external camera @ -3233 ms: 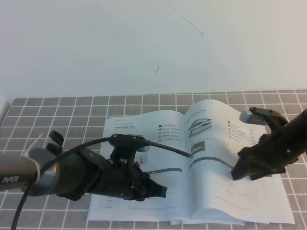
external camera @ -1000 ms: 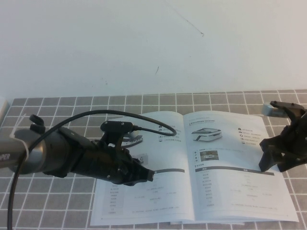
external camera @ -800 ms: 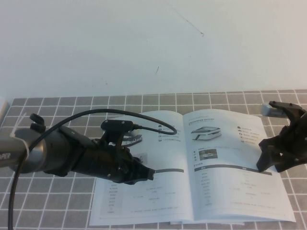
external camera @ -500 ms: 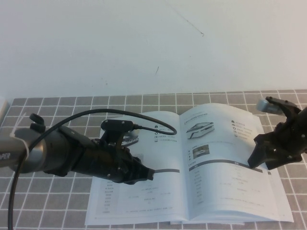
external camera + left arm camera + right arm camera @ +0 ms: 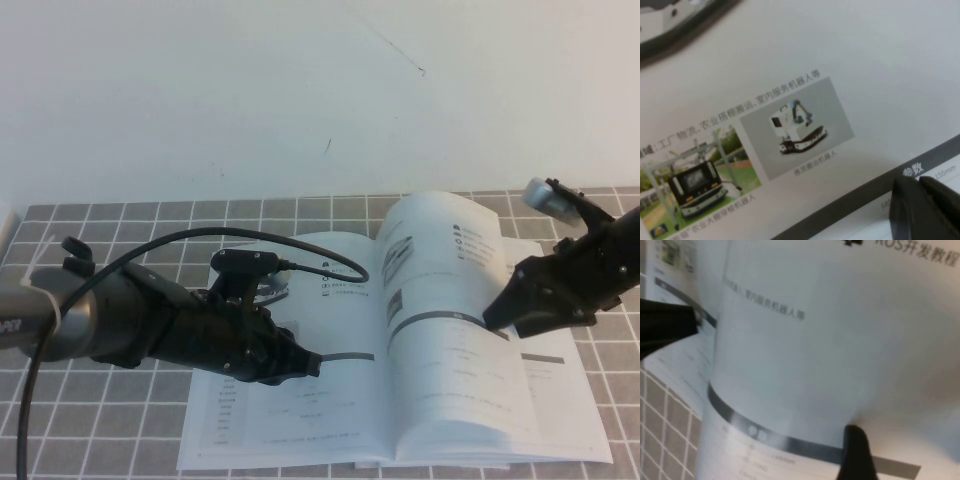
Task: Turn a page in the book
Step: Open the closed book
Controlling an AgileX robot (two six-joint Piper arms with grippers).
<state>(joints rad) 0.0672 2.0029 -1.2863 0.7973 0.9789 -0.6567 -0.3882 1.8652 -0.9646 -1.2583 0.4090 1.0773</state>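
The book [image 5: 300, 420] lies open on the grey tiled mat. My left gripper [image 5: 312, 367] is shut and its tip presses down on the left-hand leaf; the left wrist view shows its fingertips [image 5: 920, 200] together on a dark header bar. My right gripper [image 5: 497, 315] is open at the outer edge of the page [image 5: 440, 300], which stands bowed up above the right half, its white vehicle photo and table facing me. In the right wrist view one finger [image 5: 856, 455] lies on the page [image 5: 840, 340]; the other shows at the upper left.
The grey tiled mat [image 5: 120, 225] runs back to a white wall. The left arm's black cable [image 5: 330, 262] loops over the left leaf. A white object [image 5: 5, 225] sits at the far left edge. The leaf under the lifted page shows at the right [image 5: 550, 400].
My right gripper has moved left and up with the page's edge, and the page has risen from flat to bowed toward the spine. The left gripper has stayed pressing the left leaf.
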